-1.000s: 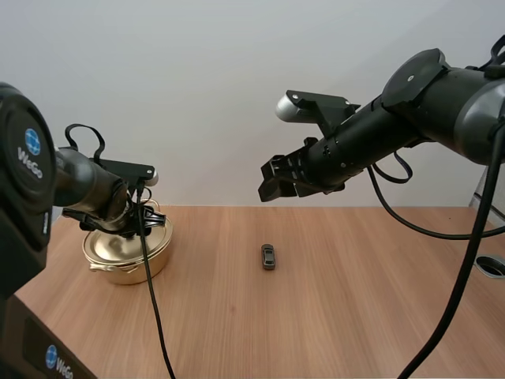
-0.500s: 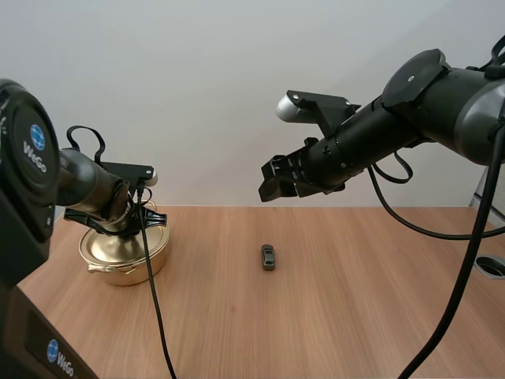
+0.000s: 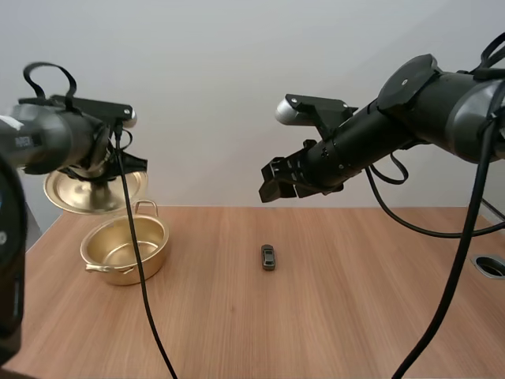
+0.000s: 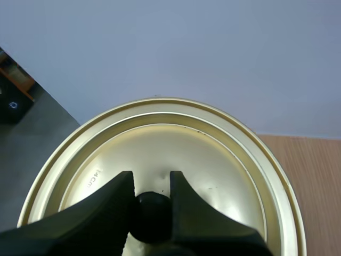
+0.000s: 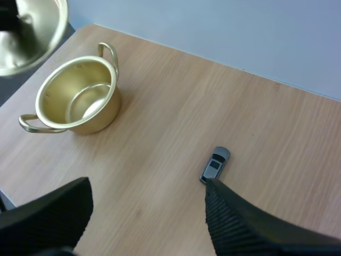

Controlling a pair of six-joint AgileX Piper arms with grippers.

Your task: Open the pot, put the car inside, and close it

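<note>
While the bare wooden table (image 3: 355, 316) is lying open in front, the small grey car (image 3: 268, 257) is sitting on its wheels near the middle, well apart from everything else. Off to the left, the golden pot (image 3: 126, 249) is standing upright and uncovered, with nothing inside that I can make out. Behind and above the pot, my left gripper (image 4: 151, 181) is pinching the black knob (image 4: 152, 216) of the lid (image 4: 181, 144) between its fingers, holding the lid in the air, clear of the rim. Farthest out, my right gripper (image 5: 146, 194) is hanging high over the table, its fingers spread wide with nothing between them.

Opening looks done, so the step in hand is fetching the car. The next move is calling for the right arm to drop over the car, set its fingers across the narrow body and close gently, since so small a toy could skid out of the pinch. The left arm, I judge, should be holding the lid aside, leaving the pot's mouth free.
</note>
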